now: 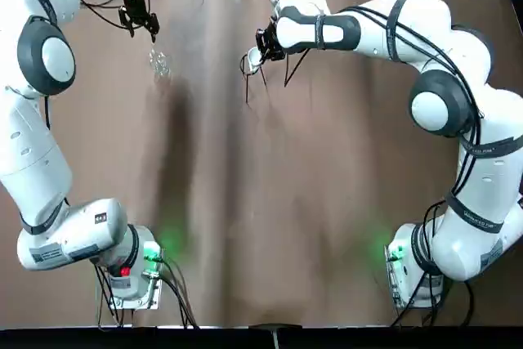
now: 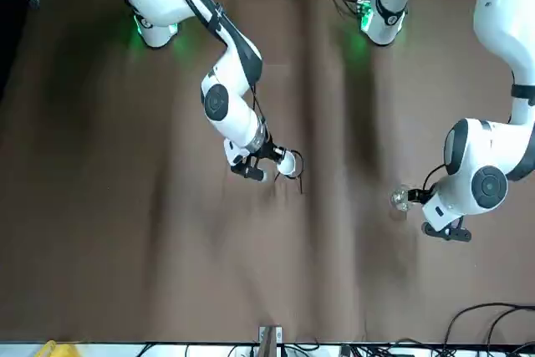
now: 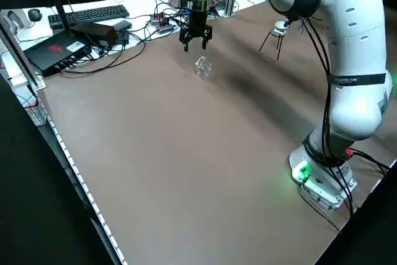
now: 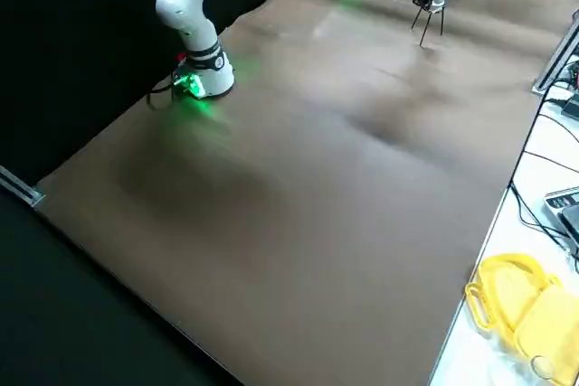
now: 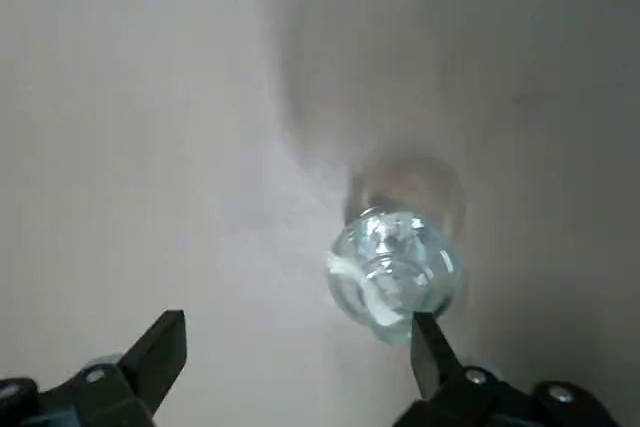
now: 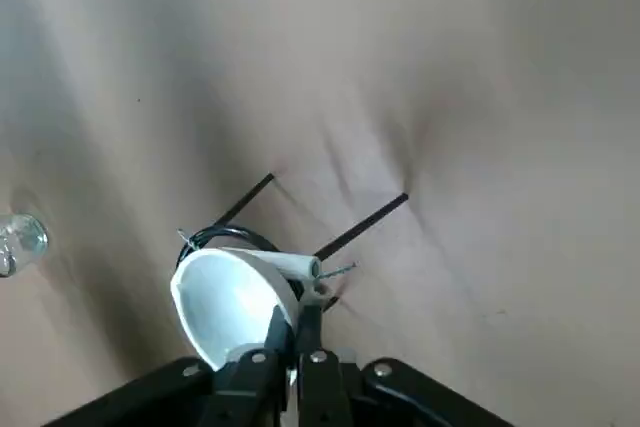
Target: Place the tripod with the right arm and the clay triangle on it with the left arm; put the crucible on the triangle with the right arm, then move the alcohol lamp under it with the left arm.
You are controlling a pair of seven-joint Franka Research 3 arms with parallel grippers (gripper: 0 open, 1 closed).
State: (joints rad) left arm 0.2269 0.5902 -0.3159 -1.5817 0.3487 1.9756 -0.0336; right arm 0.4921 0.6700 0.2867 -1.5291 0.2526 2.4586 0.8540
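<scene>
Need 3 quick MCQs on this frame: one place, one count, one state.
1. Where is the alcohol lamp?
A. under the tripod
B. on the table, apart from the tripod, near the left claw
C. held in the right claw

2. How many robot arms show in the top view?
A. one
B. two
C. three

3. What state is the right claw in?
A. open, over bare table
B. shut on the alcohol lamp
C. shut on the crucible's rim

Answers:
1 B: the lamp stands alone on the brown table, with the open left claw just by it, well aside from the tripod.
2 B: one arm rises from each bottom corner.
3 C: its fingers pinch the crucible at the tripod's ring.
</scene>
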